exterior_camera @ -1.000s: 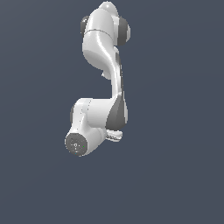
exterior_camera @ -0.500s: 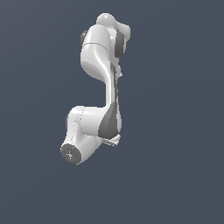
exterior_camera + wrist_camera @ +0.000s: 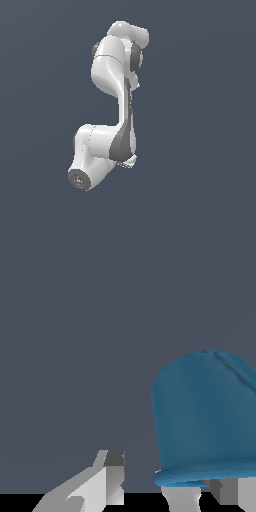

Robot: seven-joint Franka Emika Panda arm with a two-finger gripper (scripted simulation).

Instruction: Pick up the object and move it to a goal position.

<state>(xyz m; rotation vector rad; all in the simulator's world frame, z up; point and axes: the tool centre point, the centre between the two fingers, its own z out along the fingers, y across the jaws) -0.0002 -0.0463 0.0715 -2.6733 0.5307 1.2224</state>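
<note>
The bright blue cup (image 3: 205,416) fills one side of the wrist view, close to the camera, with its flared rim toward my fingers. My gripper (image 3: 165,481) looks open. One grey finger (image 3: 107,476) stands apart from the cup with a bare gap between them. The other finger (image 3: 232,491) is partly hidden behind the cup's rim. In the exterior view the white arm (image 3: 115,140) hides the gripper, and the cup does not show there.
A plain dark grey-blue background (image 3: 200,125) lies all around the arm in the exterior view. The same flat grey surface (image 3: 75,356) lies behind the cup in the wrist view. Nothing else shows.
The arm's lower links have swung down and toward the exterior view's left, and the upper links have shifted down and slightly toward its left.
</note>
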